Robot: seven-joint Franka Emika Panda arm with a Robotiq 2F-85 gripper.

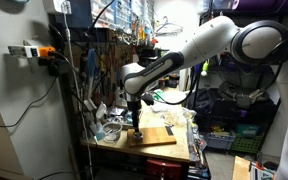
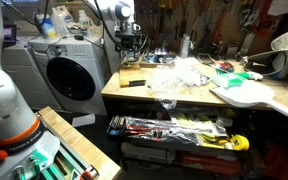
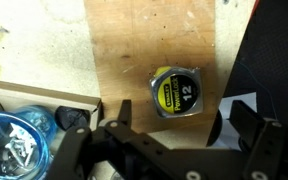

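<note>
You're in a workshop.
Tools (image 2: 194, 25) hang upper right above your cluttered workbench (image 2: 174, 104); a tape measure (image 3: 174, 90) lies mid-frame.

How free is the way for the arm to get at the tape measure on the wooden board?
Probably yes: in the wrist view the tape measure lies alone on the bare wooden board, just ahead of the open jaws, and nothing covers it.

1. An exterior view: mid-distance, side-on to workbench (image 1: 114, 146) and arm (image 1: 184, 55).
2. An exterior view: further back, faces workbench (image 2: 174, 98) front.
3. Wrist view: close, straight down past gripper (image 3: 174, 128) onto board (image 3: 144, 40); both exterior views share the benchtop.
</note>
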